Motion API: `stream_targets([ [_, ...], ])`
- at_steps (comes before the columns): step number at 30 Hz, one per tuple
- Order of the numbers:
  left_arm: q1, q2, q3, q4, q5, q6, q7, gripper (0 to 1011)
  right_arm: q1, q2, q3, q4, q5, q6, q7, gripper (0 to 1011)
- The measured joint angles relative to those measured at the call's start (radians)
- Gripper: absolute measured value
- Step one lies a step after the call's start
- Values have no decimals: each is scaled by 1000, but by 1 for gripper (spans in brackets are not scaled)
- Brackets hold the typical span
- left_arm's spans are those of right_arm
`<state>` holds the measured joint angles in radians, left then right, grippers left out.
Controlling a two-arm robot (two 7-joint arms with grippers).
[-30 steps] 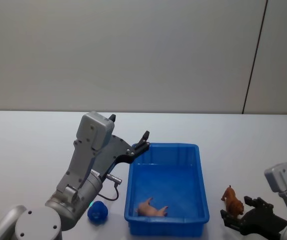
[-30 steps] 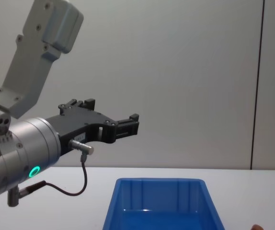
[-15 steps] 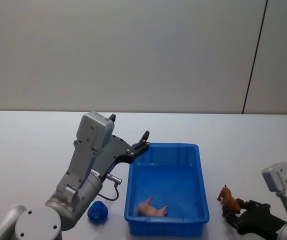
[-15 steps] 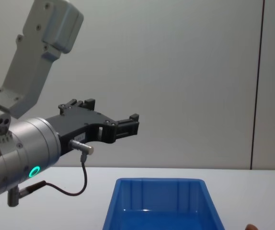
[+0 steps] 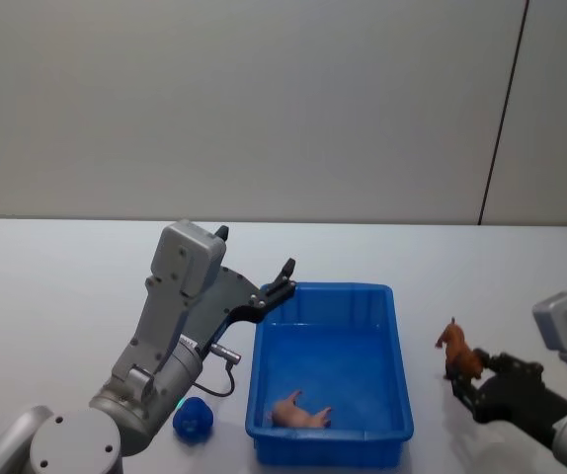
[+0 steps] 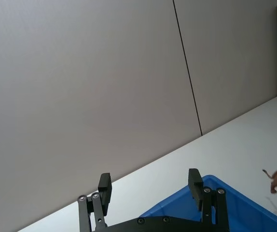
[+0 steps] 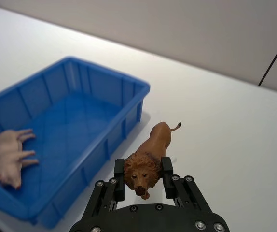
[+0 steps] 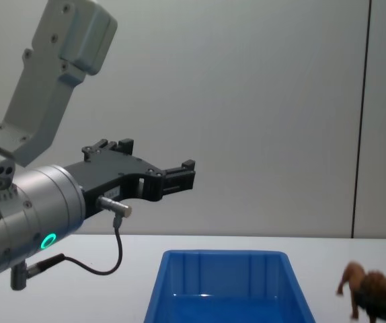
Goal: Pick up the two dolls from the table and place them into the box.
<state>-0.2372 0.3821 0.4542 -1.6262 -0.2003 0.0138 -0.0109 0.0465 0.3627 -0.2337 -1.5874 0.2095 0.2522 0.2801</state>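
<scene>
The right gripper (image 7: 142, 175), fingers clenched on the head of the lion doll (image 7: 154, 144), has just lifted it off the table (image 7: 235, 125) beside the blue box (image 7: 114, 74) — the pig doll (image 7: 10, 154) already lies inside, so only this drop should remain — while the left gripper (image 6: 149, 180) hovers idle, fingers spread, above the box's far left corner.

Box (image 8: 223, 268): the near part is cut off at the chest view's 6 o'clock edge.
Lion doll (image 8: 352, 276): the sides of the head are covered by the fingers of the right gripper (image 7: 143, 167); the front half is cut off by the left wrist view's edge.
Right gripper: the body is cut off at 4 o'clock in the chest view and at 5 o'clock in the head view.
Small blue object (image 5: 193, 419): seen at 8 o'clock from the box, partly covered by the left arm (image 5: 165, 336); its kind cannot be told.
</scene>
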Motion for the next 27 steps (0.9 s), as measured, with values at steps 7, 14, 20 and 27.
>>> stream_targets([
  [7, 0, 0, 0, 0, 0, 0, 0, 1001, 20, -1, 9, -25, -1, -48, -2, 425],
  [14, 0, 0, 0, 0, 0, 0, 0, 1001, 48, -8, 10, -45, -1, -79, 34, 425],
  [20, 0, 0, 0, 0, 0, 0, 0, 1001, 76, -22, -2, -50, -6, -86, 88, 425],
  [27, 0, 0, 0, 0, 0, 0, 0, 1001, 99, -50, -30, -31, -30, -83, 146, 425],
])
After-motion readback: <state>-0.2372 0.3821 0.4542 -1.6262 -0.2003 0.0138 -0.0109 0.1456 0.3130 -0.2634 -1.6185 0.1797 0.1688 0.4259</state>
